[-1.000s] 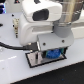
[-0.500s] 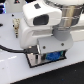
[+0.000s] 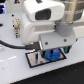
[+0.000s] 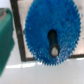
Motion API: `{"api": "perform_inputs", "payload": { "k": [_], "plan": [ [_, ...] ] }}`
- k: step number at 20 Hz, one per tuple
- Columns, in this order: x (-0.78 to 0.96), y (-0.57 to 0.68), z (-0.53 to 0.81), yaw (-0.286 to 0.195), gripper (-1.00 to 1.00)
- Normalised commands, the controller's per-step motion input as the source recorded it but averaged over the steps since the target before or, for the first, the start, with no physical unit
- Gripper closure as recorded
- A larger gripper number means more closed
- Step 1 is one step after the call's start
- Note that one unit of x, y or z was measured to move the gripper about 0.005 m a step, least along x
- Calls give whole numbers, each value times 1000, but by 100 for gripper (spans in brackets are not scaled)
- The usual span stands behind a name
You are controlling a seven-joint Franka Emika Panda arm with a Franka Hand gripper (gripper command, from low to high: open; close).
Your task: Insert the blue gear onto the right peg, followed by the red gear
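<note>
Exterior view: the end effector (image 3: 51,50) hangs over the blue gear (image 3: 53,54) on the light grey plate (image 3: 34,60) at 6 o'clock on the white surface (image 3: 15,70); its grip I cannot tell.

A light grey black-rimmed plate (image 3: 34,60) lies on a white table (image 3: 12,67).

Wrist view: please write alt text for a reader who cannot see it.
A blue gear fills most of the frame, its dark centre hole facing the camera, over a light grey black-rimmed plate. A blurred teal shape sits at one edge.
</note>
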Motion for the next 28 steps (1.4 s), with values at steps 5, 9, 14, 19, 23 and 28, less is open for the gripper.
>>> {"api": "perform_inputs", "payload": {
  "k": [5,9,14,19,23,28],
  "plan": [
    [-307,158,438,0,-100],
    [-541,228,193,0,-100],
    [-784,258,63,0,-100],
    [-774,277,6,0,-100],
    [-679,369,-22,0,-100],
    [-673,362,-49,0,-100]
  ]
}}
